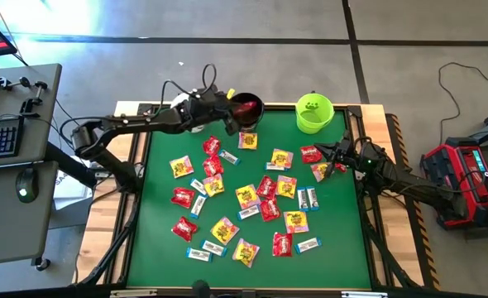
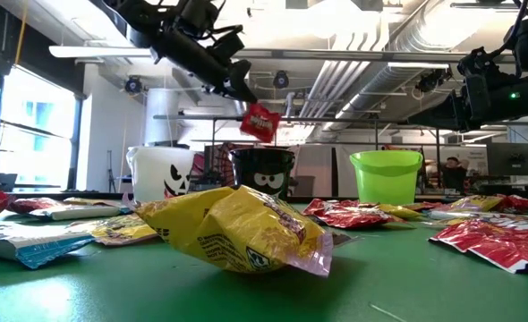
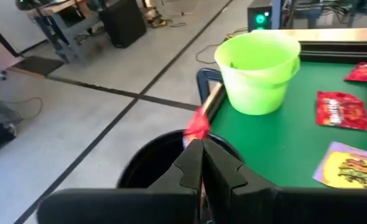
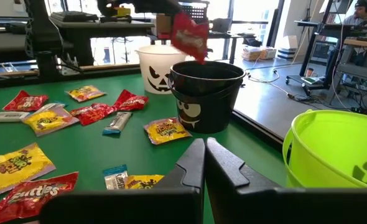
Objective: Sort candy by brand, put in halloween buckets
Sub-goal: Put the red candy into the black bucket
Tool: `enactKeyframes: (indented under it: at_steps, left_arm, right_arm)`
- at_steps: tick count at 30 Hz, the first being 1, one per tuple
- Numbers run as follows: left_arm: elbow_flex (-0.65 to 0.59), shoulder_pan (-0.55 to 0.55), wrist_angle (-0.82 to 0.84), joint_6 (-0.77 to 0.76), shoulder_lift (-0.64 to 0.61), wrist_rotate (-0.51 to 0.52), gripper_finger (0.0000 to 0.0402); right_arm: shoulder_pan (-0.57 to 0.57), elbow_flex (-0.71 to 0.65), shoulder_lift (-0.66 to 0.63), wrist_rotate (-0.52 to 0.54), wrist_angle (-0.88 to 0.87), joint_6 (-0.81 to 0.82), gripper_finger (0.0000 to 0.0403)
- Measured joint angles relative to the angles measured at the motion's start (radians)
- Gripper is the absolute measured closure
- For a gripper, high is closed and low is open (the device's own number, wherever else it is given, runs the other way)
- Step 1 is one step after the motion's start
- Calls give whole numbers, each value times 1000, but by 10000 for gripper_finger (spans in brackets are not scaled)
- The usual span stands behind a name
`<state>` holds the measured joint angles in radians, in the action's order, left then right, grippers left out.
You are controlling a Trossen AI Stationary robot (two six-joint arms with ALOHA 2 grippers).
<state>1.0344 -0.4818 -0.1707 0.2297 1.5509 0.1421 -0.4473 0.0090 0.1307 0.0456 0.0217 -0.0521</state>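
Observation:
My left gripper (image 2: pixel 242 89) reaches out from the table's left and is shut on a red candy packet (image 2: pixel 261 122), which hangs over the black bucket (image 2: pixel 262 172) at the table's far edge. The white bucket (image 2: pixel 161 174) stands left of the black one and the lime green bucket (image 1: pixel 314 113) right of it. In the high view the left arm largely covers the white bucket. My right gripper (image 4: pixel 204 148) is shut and empty, raised at the table's right side (image 1: pixel 333 154), pointing across the mat. My left gripper pinches the red packet by its upper edge (image 2: pixel 253 109) between its two fingertips (image 3: pixel 195 152). The fingers slant down from the table's left. The packet hangs tilted below them, lifted clear, above the black bucket's open mouth (image 4: pixel 205 70).
Many loose candies lie spread over the green mat (image 1: pixel 343 240): red packets (image 1: pixel 184 228), yellow-and-pink ones (image 1: pixel 246 195), white-and-blue bars (image 1: pixel 308 198). A yellow packet (image 2: pixel 237 228) lies close to the low camera. A desk with a keyboard (image 1: pixel 0 136) stands left of the table.

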Motion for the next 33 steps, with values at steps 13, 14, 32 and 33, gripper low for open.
enactKeyframes:
  at_steps: [13, 14, 32, 33]
  left_arm:
    - [58, -48, 30, 7, 122, -58, 401]
    - [77, -48, 39, 9, 139, -58, 401]
    - [204, -88, 280, 60, 243, -66, 401]
    - [204, -89, 283, 60, 243, -72, 401]
  right_arm:
    - [0, 0, 0, 0, 0, 0, 403]
    - [0, 0, 0, 0, 0, 0, 403]
    - [0, 0, 0, 0, 0, 0, 403]
    - [0, 0, 0, 0, 0, 0, 403]
